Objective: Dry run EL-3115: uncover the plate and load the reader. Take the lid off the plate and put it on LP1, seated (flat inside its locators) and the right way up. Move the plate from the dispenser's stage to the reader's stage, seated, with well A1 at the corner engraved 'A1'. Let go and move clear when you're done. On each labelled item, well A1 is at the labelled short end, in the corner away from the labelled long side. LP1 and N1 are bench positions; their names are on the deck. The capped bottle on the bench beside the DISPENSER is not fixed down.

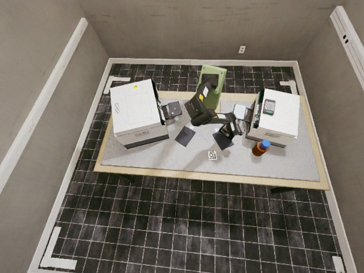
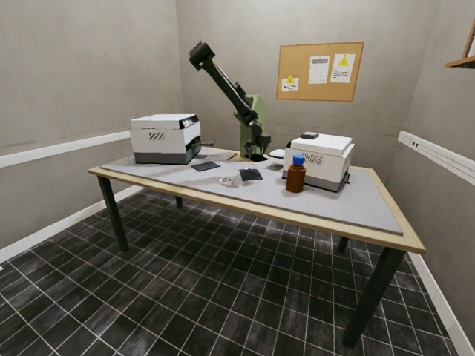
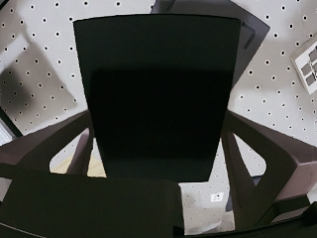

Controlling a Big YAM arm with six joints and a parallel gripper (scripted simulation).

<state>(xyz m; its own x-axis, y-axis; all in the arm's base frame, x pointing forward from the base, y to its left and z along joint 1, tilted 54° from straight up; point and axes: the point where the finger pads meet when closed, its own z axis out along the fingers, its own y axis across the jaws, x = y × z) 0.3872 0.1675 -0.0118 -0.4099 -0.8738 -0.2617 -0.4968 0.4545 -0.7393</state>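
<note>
My gripper (image 1: 230, 131) (image 2: 256, 152) (image 3: 158, 116) is shut on the dark lid (image 3: 158, 55) (image 2: 258, 157), its fingers on two opposite sides. The lid looks roughly level and hangs above the deck, left of the dispenser (image 1: 279, 114) (image 2: 320, 162). The pale plate (image 1: 239, 111) (image 2: 276, 153) is uncovered on the dispenser's stage; its edge shows at the left in the wrist view. A dark nest (image 1: 223, 141) (image 2: 251, 175) (image 3: 255, 27) lies partly behind the lid. Another nest (image 1: 185, 136) (image 2: 205, 165) lies further left. Their names are unreadable. The reader's stage (image 1: 175, 108) (image 2: 208, 142) looks bare. Well A1 cannot be made out.
The amber bottle (image 1: 259, 149) (image 2: 295, 179) with a blue cap stands upright in front of the dispenser. The reader (image 1: 136, 108) (image 2: 166, 139) is at the left. A small black-and-white marker tile (image 1: 212, 154) (image 2: 226, 179) (image 3: 308, 66) lies near the right nest. The green arm mount (image 1: 212, 99) stands behind.
</note>
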